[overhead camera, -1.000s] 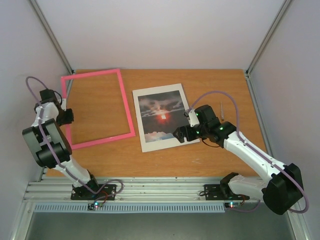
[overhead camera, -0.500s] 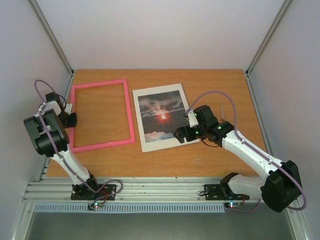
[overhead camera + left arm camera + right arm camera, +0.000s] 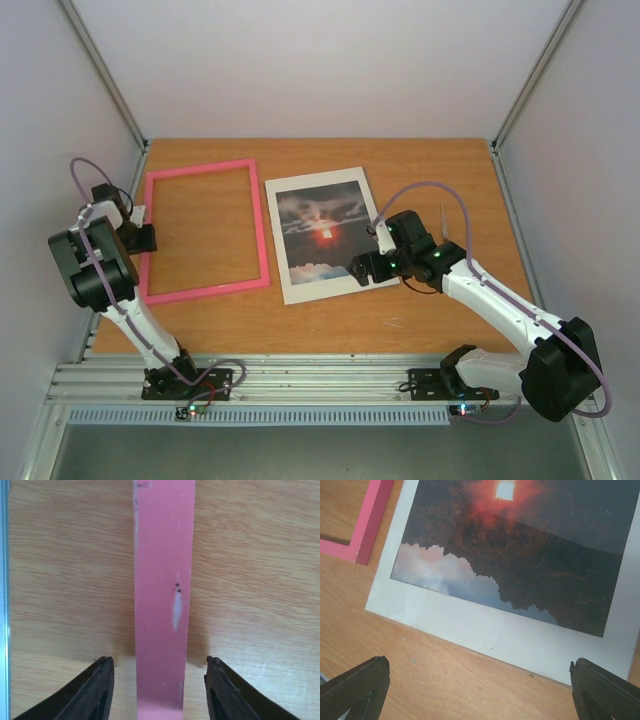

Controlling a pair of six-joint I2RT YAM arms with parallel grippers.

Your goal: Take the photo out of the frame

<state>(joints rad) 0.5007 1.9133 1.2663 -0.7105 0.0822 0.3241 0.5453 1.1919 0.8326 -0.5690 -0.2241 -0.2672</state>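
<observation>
As laid out, looks done bar retracting: photo (image 3: 322, 233) flat beside empty frame (image 3: 259, 222), with left gripper (image 3: 158, 661) spread astride frame edge, right gripper (image 3: 478, 664) spread over photo.

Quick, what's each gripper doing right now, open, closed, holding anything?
Left gripper: open, straddling one side of the frame with gaps either side, holding nothing.
Right gripper: open wide over the photo, holding nothing.
</observation>
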